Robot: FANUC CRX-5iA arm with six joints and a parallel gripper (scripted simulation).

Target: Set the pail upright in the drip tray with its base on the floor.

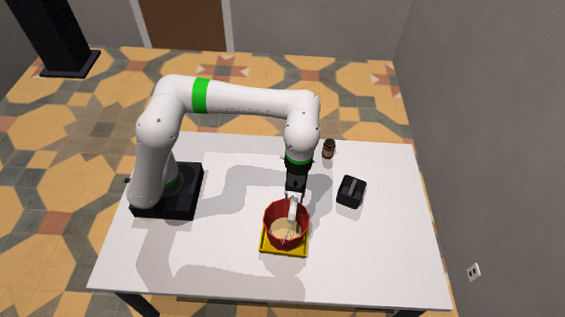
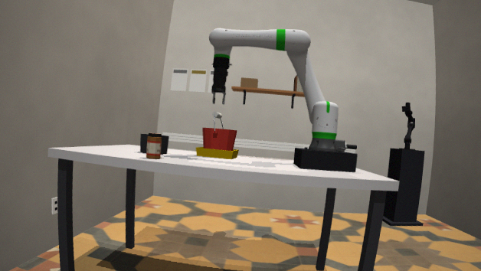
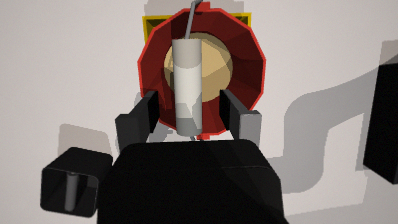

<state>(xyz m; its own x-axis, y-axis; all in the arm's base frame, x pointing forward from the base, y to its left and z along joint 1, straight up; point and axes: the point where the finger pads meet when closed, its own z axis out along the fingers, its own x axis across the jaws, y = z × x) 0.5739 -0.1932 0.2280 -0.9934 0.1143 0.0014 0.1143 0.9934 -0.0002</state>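
The red pail stands upright in the yellow drip tray. Its underside is hidden by the tray's walls, so I cannot see the base on the floor. Its white handle grip stands up on the wire bail above the rim. My gripper is open and empty. In the exterior view its fingertips hang a little above the handle grip, with a gap between them. The fingers are apart from both pail and tray.
A black box-like object with a grey bar stands on the table. A brown jar with a dark lid stands near the table's far edge in the top view.
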